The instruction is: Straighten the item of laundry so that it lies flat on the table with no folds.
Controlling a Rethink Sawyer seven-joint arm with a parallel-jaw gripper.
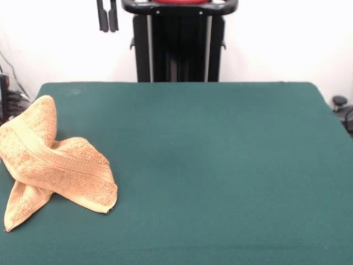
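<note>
At the lower left of the frame, a narrow hemmed end of the towel (52,160) points down toward the bottom edge, lying flat on the green table (220,182). Just above it the cloth is crumpled and folded over itself: a wide flap with the ribbed band crosses diagonally from the left edge down to a corner at lower centre-left, and another lobe rises behind it toward the upper left. The towel's left side runs to the frame's left margin, possibly overhanging the table's edge, though that is hard to judge here. The remaining green top shows bare cloth. No writing or brand is legible on anything. Far beyond, at the top edge left of centre, the gripper (107,25) hangs high, well apart from the towel; its two dark fingers (102,22) sit close together, holding nothing.
</note>
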